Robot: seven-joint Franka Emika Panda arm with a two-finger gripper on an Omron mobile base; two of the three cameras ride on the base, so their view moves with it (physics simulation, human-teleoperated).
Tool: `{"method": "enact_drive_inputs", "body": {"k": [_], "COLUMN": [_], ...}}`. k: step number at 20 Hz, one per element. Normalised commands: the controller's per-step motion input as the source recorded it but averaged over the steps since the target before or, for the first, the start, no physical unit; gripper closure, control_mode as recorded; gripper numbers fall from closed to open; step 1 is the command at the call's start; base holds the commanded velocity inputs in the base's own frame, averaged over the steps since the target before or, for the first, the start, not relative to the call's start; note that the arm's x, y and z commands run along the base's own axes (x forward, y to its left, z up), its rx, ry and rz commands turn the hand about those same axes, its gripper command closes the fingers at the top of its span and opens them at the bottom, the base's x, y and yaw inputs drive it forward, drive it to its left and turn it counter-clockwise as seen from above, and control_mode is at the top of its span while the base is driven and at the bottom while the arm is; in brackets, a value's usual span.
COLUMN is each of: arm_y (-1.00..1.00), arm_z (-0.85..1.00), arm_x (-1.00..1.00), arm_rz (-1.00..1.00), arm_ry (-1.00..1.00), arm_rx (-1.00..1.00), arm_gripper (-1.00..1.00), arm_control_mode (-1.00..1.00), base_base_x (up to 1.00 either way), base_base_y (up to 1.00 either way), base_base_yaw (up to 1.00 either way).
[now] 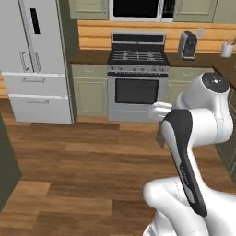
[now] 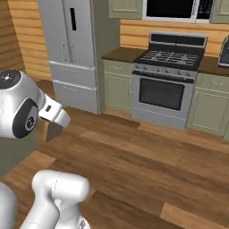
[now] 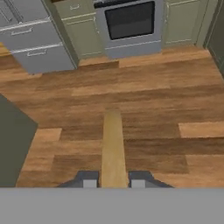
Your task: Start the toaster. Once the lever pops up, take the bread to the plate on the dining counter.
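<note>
The bread (image 3: 113,144), a tan slice seen edge-on, sticks out between my fingertips over the wood floor, and my gripper (image 3: 113,181) is shut on it. From the base views the slice (image 1: 160,137) (image 2: 53,130) hangs below the white hand (image 2: 56,114), in mid-air above the floor. The silver-grey toaster (image 1: 187,44) stands far off on the back worktop, right of the stove; its edge (image 2: 224,53) shows at the right border. Its lever is too small to make out. The plate is out of view; the side of the dining counter shows at the left.
A stove (image 1: 137,73) with an oven door sits in the middle of the grey-green cabinets. A fridge (image 1: 34,60) stands to its left. The dark grey side of the dining counter juts in at the left. A white utensil holder stands right of the toaster.
</note>
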Motion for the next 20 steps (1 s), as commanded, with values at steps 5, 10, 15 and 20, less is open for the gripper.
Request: {"method": "enact_drive_inputs", "body": {"k": [5,10,15,20], "arm_y": [0.00,0.00,0.00,0.00], "arm_z": [0.00,0.00,0.00,0.00], "arm_x": [0.00,0.00,0.00,0.00], "arm_rz": [0.00,0.00,0.00,0.00], "arm_ry": [0.00,0.00,0.00,0.00], "arm_rx": [0.00,0.00,0.00,0.00], "arm_gripper": [1.00,1.00,1.00,1.00], "arm_control_mode": [1.00,1.00,1.00,1.00], "base_base_x": [0.97,1.00,1.00,1.00], "base_base_y": [0.14,0.00,0.00,-0.05], "base_base_yaw": [0.55,0.46,0.44,0.48]}}
